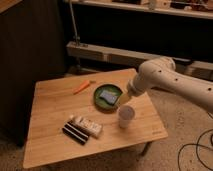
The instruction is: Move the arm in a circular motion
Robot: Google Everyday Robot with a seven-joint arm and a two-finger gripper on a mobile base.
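Observation:
The cream-white arm (165, 80) reaches in from the right over the wooden table (50, 110). Its rounded joint hangs above the table's right side. Its tapering yellowish tip, the gripper (123, 101), points down and to the left. It hovers at the right edge of a green plate (99, 102) and just above a white cup (126, 116). It holds nothing that I can see.
A blue sponge (108, 95) lies on the green plate. An orange carrot (81, 87) lies behind and to the left of the plate. Packaged snack bars (82, 128) lie near the table's front. A metal shelf (110, 55) runs behind. Cables (197, 150) lie on the floor at right.

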